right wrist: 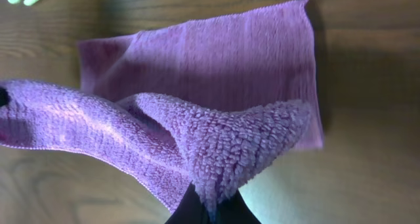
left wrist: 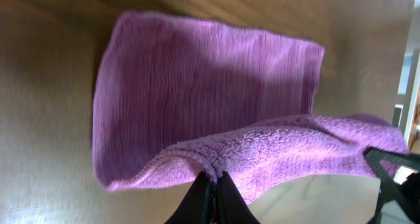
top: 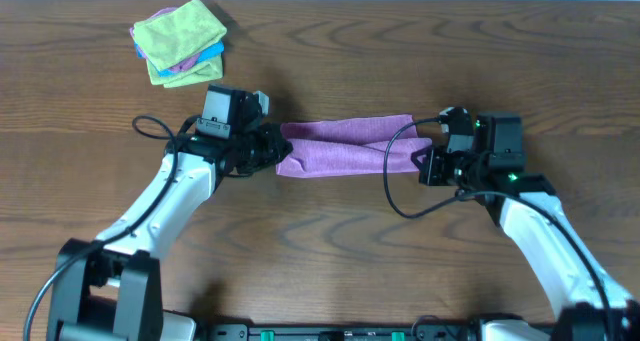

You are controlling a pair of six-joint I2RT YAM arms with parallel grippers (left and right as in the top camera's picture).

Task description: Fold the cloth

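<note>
Lilac cloth [top: 340, 153] lies doubled over on our wooden table [top: 330, 261] | our left gripper [top: 274, 149] clamps its raised left corner | our right gripper [top: 426, 161] clamps its raised right corner

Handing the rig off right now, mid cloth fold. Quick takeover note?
Grippers: the left gripper is shut on the cloth, pinching one end of a raised edge. The right gripper is shut on the other end of that edge.
Things: the cloth is mid-table between the arms. Its lower part lies flat on the table, with the gripped edge lifted above it. A stack of folded cloths sits apart, far left.
Done: edge grasped and lifted at both ends.
Left: carry the edge across, lay it down aligned, release.
</note>
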